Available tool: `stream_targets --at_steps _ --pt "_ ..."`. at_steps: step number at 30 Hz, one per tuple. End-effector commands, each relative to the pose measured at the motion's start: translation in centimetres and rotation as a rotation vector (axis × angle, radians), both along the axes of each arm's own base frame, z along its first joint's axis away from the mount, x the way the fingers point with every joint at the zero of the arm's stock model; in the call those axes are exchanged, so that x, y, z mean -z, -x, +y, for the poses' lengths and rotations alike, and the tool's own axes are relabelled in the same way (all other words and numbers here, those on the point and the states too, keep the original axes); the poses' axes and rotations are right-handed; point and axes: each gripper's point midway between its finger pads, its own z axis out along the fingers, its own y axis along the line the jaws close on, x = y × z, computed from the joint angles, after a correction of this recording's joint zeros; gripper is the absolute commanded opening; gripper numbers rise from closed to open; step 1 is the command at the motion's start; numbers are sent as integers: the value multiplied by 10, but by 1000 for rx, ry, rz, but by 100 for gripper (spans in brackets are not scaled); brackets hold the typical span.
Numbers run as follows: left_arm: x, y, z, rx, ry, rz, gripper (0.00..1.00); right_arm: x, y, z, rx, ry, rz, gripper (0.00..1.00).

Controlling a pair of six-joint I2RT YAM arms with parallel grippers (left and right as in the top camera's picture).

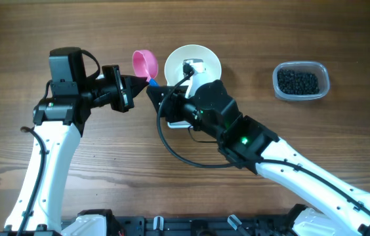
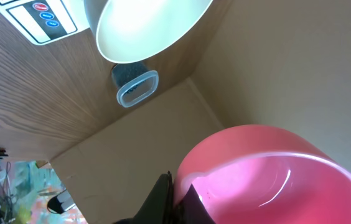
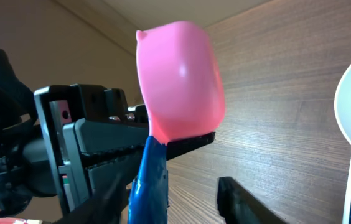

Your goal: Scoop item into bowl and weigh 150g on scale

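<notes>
two grippers meet at scoop (image 1: 145, 63): left gripper (image 1: 139, 84) clamped on blue handle (image 3: 149, 180), handle end toward right gripper (image 1: 153, 92), which is open; whether it is closing cannot be told. beans (image 1: 296, 82) lie far right, nearer right arm.

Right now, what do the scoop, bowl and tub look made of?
Scoop: pink plastic, smooth and glossy, seems slightly translucent. Bowl: white, shiny highlights; ceramic or melamine, can't tell. Tub: thin clear plastic, see-through walls.

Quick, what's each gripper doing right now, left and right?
Left gripper: shut on the pink plastic scoop with a blue handle.
Right gripper: at the scoop's handle; open; whether it is closing cannot be told.
</notes>
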Motion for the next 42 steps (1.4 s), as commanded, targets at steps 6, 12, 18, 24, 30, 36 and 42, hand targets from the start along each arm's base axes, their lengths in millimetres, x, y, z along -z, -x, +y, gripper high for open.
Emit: stream_targets --at_steps 6,12,18,24,30,36,42 --pt "-6 2 -2 1 4 -13 4 3 -9 -4 48 12 -12 24" --pt "-6 2 -2 17 -12 -41 10 3 -11 -6 62 18 -17 9" --pt "-15 -9 0 228 -275 -535 100 -5 -5 -3 -39 120 -141 4" --pt "-5 2 -1 445 -460 -823 100 -46 -14 -53 -89 303 -65 4" --pt "20 12 8 531 -585 -806 100 -59 -42 -161 2 514 113 4" --pt "48 19 5 602 -757 -717 100 -2 -109 -306 234 827 399 4" --pt "52 21 0 627 -801 -710 100 59 -128 -368 176 1033 509 4"
